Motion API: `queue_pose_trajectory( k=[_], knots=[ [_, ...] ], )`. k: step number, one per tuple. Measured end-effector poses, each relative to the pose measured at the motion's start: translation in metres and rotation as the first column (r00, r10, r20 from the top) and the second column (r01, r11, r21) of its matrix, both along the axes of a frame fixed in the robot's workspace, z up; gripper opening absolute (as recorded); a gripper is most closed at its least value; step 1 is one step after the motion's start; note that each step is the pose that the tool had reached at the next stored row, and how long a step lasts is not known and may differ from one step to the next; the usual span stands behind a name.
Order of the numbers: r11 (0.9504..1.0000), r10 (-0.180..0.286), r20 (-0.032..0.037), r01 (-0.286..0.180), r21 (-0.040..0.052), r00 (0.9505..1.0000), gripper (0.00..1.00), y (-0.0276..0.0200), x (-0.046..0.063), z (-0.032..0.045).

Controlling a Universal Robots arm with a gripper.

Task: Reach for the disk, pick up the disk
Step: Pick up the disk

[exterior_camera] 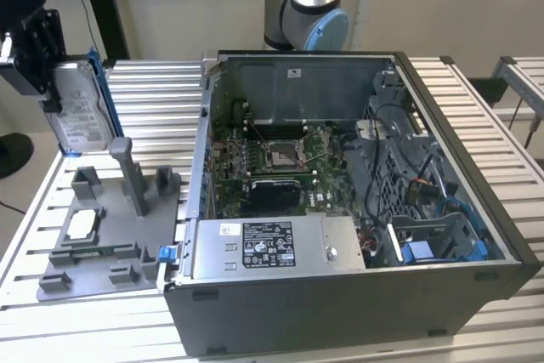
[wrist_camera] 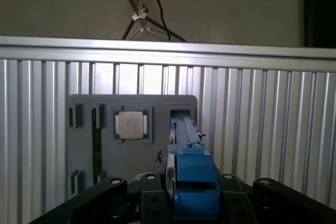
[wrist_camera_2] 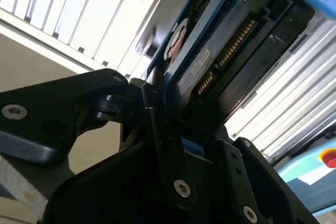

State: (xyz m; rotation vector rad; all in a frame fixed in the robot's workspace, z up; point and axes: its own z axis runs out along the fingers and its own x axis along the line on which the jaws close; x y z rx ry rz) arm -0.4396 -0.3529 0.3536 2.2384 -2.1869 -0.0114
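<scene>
The disk (exterior_camera: 81,116), a silver-grey drive with a white label and a blue rail, hangs upright in the air at the exterior view's left, above the grey holder plate (exterior_camera: 110,227). My black gripper (exterior_camera: 47,74) is shut on its upper part. The second wrist view shows the disk (wrist_camera_2: 226,45) and its connector edge clamped between the black fingers (wrist_camera_2: 157,124). Edge-on in the first wrist view, the disk (wrist_camera: 191,169) sits in my gripper (wrist_camera: 191,203) with its blue rail facing the camera, over an upright slot of the holder plate (wrist_camera: 131,103).
A small square silver chip (wrist_camera: 131,125) rests in a pocket of the holder plate. A large open computer case (exterior_camera: 357,210) fills the exterior view's right. Everything stands on a ribbed aluminium table (exterior_camera: 153,91). The arm's base (exterior_camera: 306,14) rises behind the case.
</scene>
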Motion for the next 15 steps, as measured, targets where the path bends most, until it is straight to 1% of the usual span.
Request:
queue_pose_trajectory(
  k=[4, 15],
  knots=[
    [1.0, 0.0, 0.0, 0.0, 0.0, 1.0, 0.0, 0.0, 0.0, 0.0139],
    [1.0, 0.0, 0.0001, 0.0, 0.0, 1.0, 0.0, 0.0, 0.0, 0.0639]
  ],
)
